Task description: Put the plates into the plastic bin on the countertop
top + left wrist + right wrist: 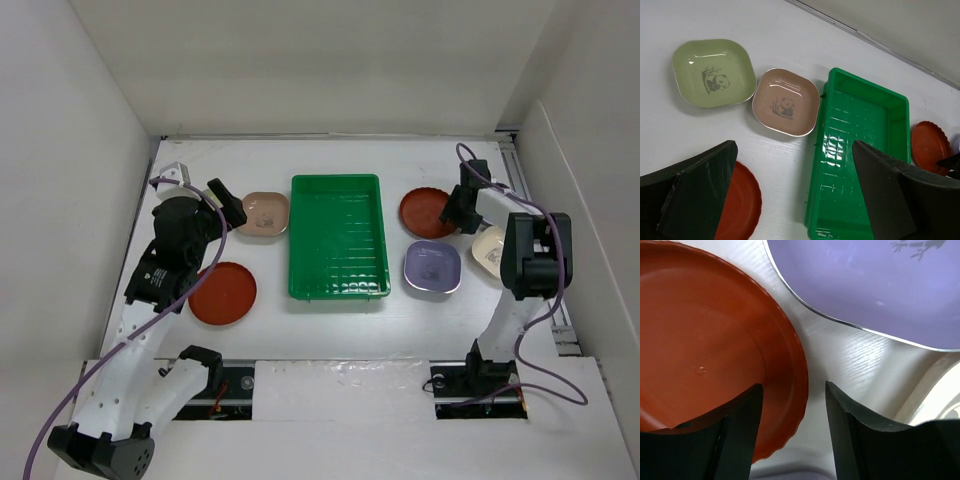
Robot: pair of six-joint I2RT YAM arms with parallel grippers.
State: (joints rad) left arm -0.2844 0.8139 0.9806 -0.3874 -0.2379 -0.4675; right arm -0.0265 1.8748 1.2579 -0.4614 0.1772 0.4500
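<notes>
The green plastic bin [340,240] lies empty mid-counter and also shows in the left wrist view [860,145]. Left of it are the pink-tan dish [265,213] and a red-brown plate [222,293]. The pale green dish [713,72] shows only in the left wrist view. Right of the bin are the second red-brown plate [425,212], the lavender dish [432,266] and the cream dish [490,250]. My left gripper [792,200] is open and empty, high above the counter left of the bin. My right gripper [792,430] is open, its jaws straddling the right plate's [705,350] rim.
White walls close in the countertop [330,165] on the left, back and right. The left arm covers the pale green dish in the top view. In the right wrist view the lavender dish [880,285] and the cream dish [940,395] lie close beside the fingers.
</notes>
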